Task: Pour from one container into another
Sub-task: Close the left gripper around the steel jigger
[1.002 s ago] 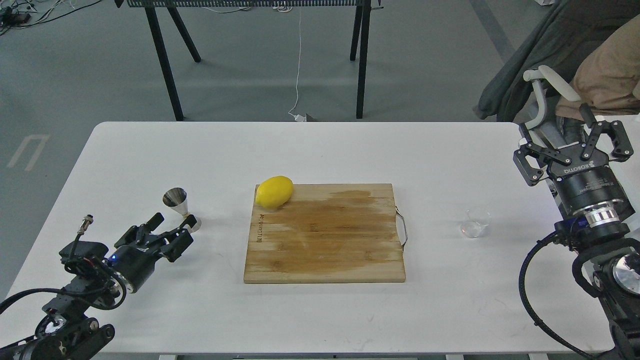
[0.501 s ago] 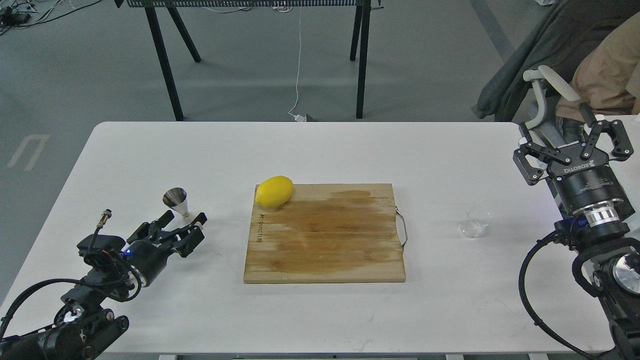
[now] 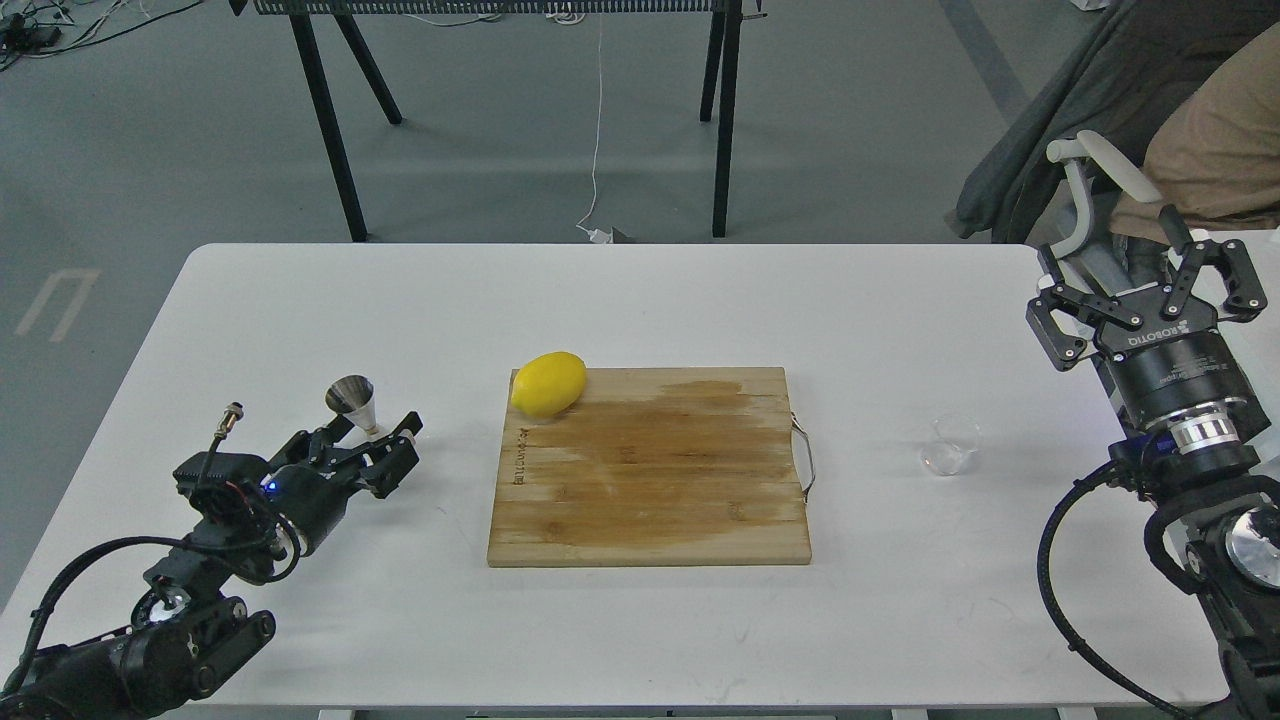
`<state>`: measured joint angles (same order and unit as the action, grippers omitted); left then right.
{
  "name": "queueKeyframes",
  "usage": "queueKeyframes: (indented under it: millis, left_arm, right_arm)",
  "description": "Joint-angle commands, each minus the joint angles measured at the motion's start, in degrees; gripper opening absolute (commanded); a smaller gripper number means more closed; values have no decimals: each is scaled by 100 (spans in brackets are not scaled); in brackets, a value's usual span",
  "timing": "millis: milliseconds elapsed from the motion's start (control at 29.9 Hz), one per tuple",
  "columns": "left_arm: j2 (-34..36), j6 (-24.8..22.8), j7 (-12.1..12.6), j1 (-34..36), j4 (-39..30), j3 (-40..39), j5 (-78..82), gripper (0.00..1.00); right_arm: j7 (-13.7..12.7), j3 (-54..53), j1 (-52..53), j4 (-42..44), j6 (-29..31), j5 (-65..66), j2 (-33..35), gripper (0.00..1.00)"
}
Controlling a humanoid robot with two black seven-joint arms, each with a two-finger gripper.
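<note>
On the white table (image 3: 640,300) a wooden cutting board (image 3: 650,470) lies at centre, with a darker wet-looking patch across its middle and a metal handle on its right edge. A lemon (image 3: 548,383) rests on the board's far left corner, partly overhanging the edge.

The steel jigger (image 3: 352,402) stands upright on the table, left of the board, wide cone up. Our left gripper (image 3: 385,450) lies low over the table, reaching in around the jigger's lower part. Its fingers (image 3: 398,465) stand wide apart, one on either side of the jigger's base, which they hide. We cannot tell from this angle whether either finger touches the steel, so no grasp is confirmed.

The clear glass cup (image 3: 950,445) sits upright on the table to the right of the board, well apart from the jigger. Whether it holds liquid is not readable.

Our right gripper (image 3: 1145,290) is raised near the table's right edge, beyond and to the right of the cup, fingers spread wide and holding nothing.
</note>
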<state>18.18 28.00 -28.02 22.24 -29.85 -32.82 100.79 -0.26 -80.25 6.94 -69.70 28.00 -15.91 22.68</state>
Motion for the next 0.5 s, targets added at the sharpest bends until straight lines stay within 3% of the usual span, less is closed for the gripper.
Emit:
queueKeyframes:
  millis: [0, 334, 468]
  left_arm:
    - [-78, 0, 2, 79, 207, 56, 2, 86]
    - [-149, 0, 2, 140, 419, 57, 2, 69]
    - [-157, 0, 2, 140, 454, 57, -16, 49]
  right_arm:
    - [0, 0, 1, 0, 0, 0, 0, 99]
    - [0, 0, 1, 0, 0, 0, 0, 99]
    - [0, 0, -8, 0, 0, 0, 0, 99]
